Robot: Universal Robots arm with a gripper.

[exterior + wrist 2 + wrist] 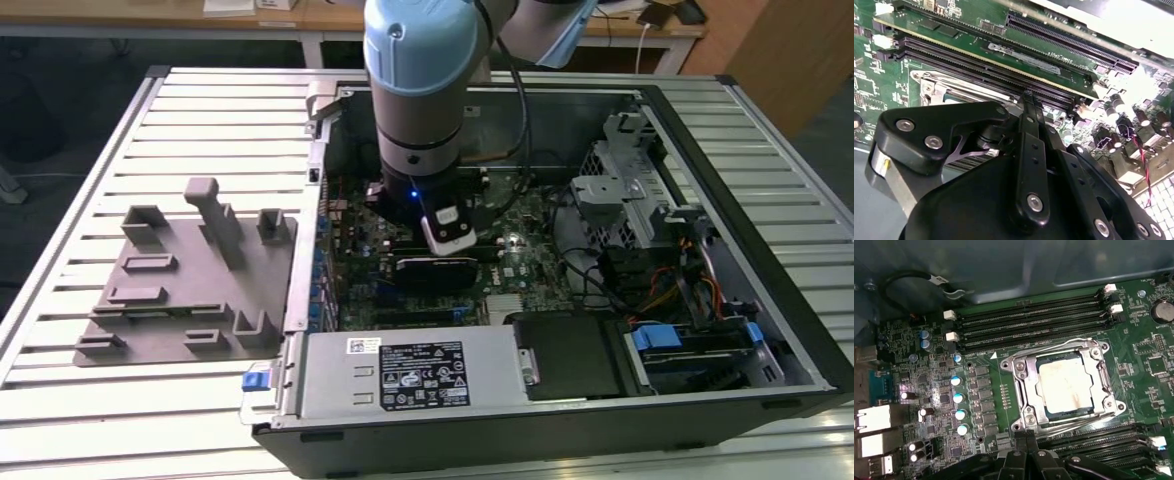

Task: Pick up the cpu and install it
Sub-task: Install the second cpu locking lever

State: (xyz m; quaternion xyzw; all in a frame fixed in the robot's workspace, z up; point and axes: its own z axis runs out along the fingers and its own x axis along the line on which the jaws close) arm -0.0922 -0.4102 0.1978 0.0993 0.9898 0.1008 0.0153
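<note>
The cpu (1064, 385), a flat square chip with a pale silver top, lies inside the metal-framed socket (1021, 370) on the green motherboard (984, 390). My gripper (1027, 441) is just in front of the socket frame's near edge, above the board, its black fingers pressed together and shut with nothing between them. In the second wrist view the fingers (1030, 107) point down at the memory slots (1004, 80) beside the socket frame (929, 80). In the exterior view the arm (420, 90) reaches straight down into the open computer case (787, 330).
Long memory slots (1029, 322) run on both sides of the socket. Upright capacitors (958, 399) stand beside it. A power supply box (400, 375) fills the case's near side, a drive cage (627, 190) the exterior view's right. A grey fixture tray (174, 290) lies outside on the slatted table (80, 200).
</note>
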